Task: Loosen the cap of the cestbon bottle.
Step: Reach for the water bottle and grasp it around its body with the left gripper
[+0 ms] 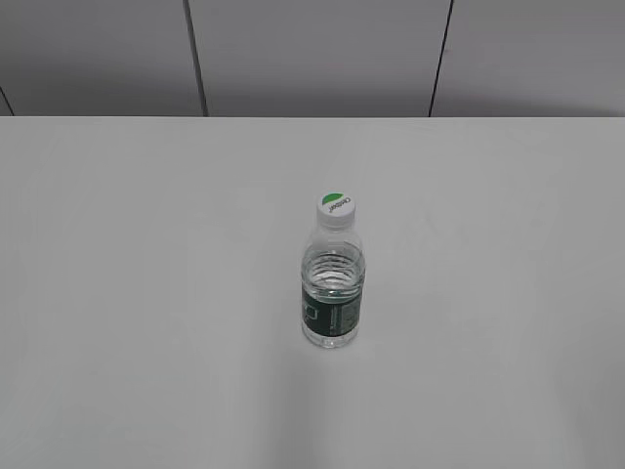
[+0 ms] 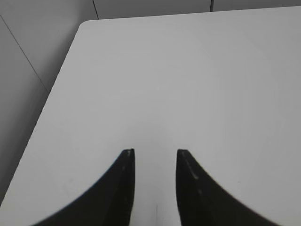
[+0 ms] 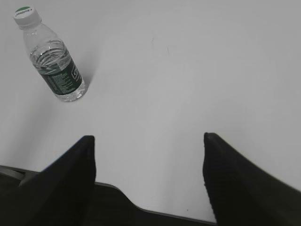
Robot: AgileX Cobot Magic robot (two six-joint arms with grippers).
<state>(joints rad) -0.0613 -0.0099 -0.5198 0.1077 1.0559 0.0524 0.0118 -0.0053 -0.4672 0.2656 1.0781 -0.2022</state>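
Note:
The cestbon bottle (image 1: 332, 293) stands upright near the middle of the white table, clear with a dark green label band. Its cap (image 1: 335, 208), white with a green patch on top, sits on the neck. In the right wrist view the bottle (image 3: 55, 66) and its cap (image 3: 25, 16) are at the upper left, far from my right gripper (image 3: 148, 141), which is open and empty. My left gripper (image 2: 155, 153) is open and empty over bare table; the bottle is out of that view. Neither gripper shows in the exterior view.
The white table (image 1: 146, 293) ends at a grey panelled wall (image 1: 312, 54) at the back. Its left edge and rounded far corner (image 2: 87, 26) show in the left wrist view. The table's near edge (image 3: 155, 214) runs under my right gripper.

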